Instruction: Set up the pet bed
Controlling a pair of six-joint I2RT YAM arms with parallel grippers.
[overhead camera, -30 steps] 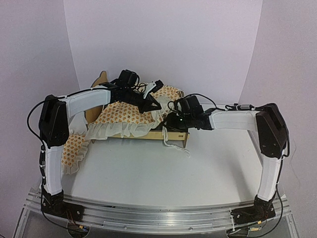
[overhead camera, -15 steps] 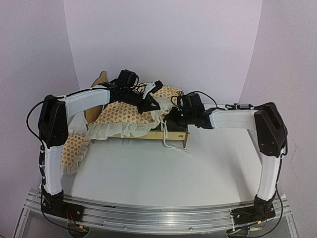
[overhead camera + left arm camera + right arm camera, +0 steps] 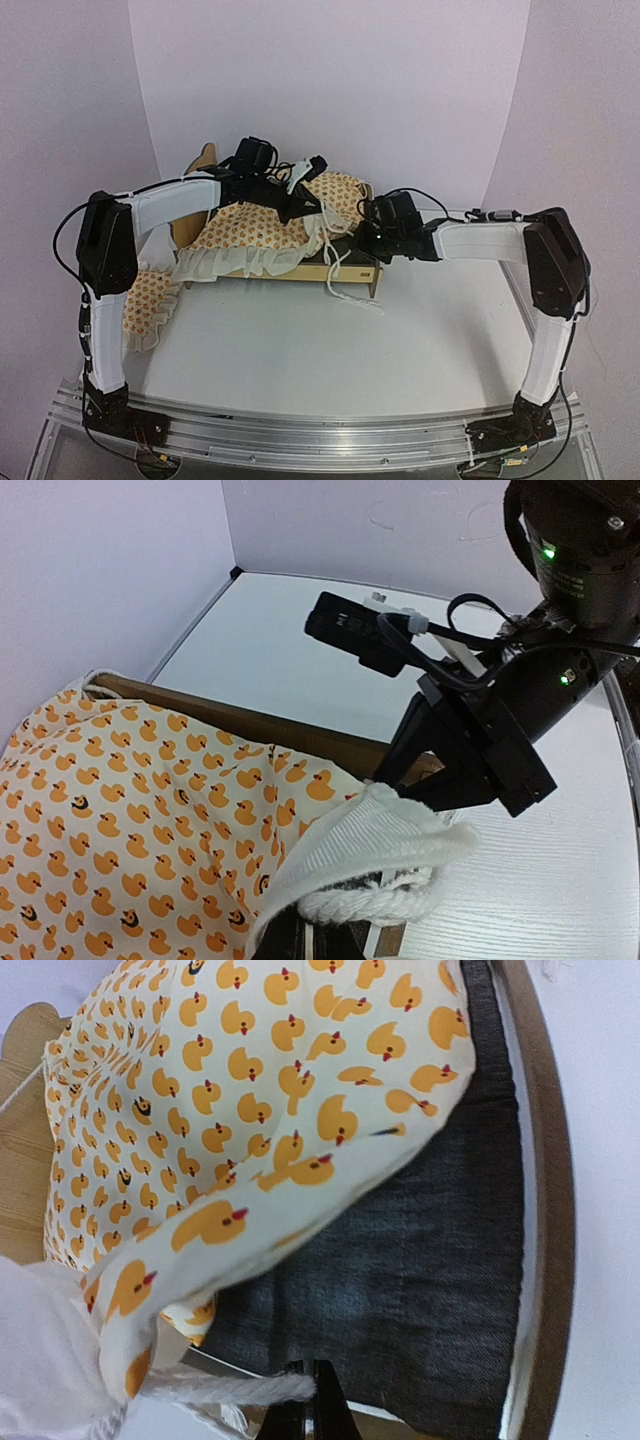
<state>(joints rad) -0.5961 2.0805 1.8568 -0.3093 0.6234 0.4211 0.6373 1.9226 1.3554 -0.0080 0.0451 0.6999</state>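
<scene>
Pet bed [image 3: 352, 276] stands toward the far side of the table [image 3: 300, 350], its scalloped headboard [image 3: 205, 158] at the left end and its light-wood foot rail nearest the right arm. Cream duck-print bedding [image 3: 255, 228] lies heaped over the frame, with its ruffled edge [image 3: 240, 262] hanging over the near side rail. A second duck-print piece [image 3: 150, 300] lies on the table beside the left end of the bed. The left gripper [image 3: 305, 207] is over the foot half of the bed, jaws fully closed on a bunched corner of the bedding; in the left wrist view the ruffle [image 3: 370, 840] is gathered right at its fingers. The right gripper [image 3: 310, 1405] is at the foot end, just beside the left one, jaws pinched together on a white cord [image 3: 230, 1390] that runs out from the bedding corner. The rest of the cord trails down over the near side rail and onto the table. In the right wrist view the dark grey base [image 3: 420, 1260] is uncovered at the foot end, with the bedding corner lifted clear of it.
</scene>
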